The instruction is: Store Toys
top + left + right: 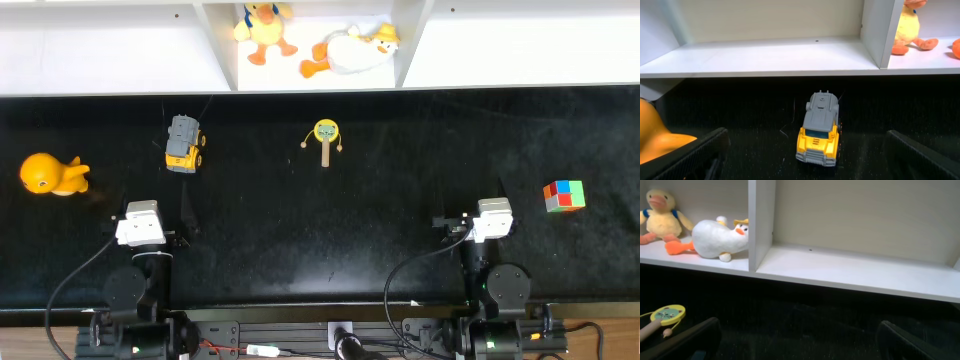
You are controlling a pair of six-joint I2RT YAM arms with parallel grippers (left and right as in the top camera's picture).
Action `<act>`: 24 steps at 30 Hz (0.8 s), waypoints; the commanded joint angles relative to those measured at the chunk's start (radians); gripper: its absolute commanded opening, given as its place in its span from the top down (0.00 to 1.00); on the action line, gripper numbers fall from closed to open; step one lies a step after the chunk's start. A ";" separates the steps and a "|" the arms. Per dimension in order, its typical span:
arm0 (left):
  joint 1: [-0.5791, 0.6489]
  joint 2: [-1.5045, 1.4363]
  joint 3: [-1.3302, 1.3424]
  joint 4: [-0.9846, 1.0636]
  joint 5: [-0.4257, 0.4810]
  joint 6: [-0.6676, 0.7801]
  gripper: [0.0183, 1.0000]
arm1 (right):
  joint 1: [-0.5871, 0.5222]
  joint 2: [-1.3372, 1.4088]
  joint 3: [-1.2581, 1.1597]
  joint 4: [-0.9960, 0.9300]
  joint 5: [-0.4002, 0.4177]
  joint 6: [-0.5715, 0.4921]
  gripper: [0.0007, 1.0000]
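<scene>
Spread wide and empty, left gripper [141, 215] and right gripper [490, 213] hover. The left wrist camera faces the truck [819, 127], the right one catches the rattle [665, 315]; overhead adds the colour cube [563, 196].

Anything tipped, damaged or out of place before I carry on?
Only the white plush goose stands out. It lies on its side in the middle compartment of the white shelf, beside the seated yellow plush duck. Nothing looks damaged or spilled.
</scene>
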 commanded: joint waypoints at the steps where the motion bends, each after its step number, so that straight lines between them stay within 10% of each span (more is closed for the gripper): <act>1: 0.008 -0.013 -0.004 0.000 0.013 0.011 0.00 | -0.001 -0.007 -0.014 0.005 -0.007 0.008 0.00; 24: 0.012 0.028 0.043 -0.043 0.010 -0.138 0.00 | -0.001 -0.007 -0.013 0.005 -0.007 0.008 0.00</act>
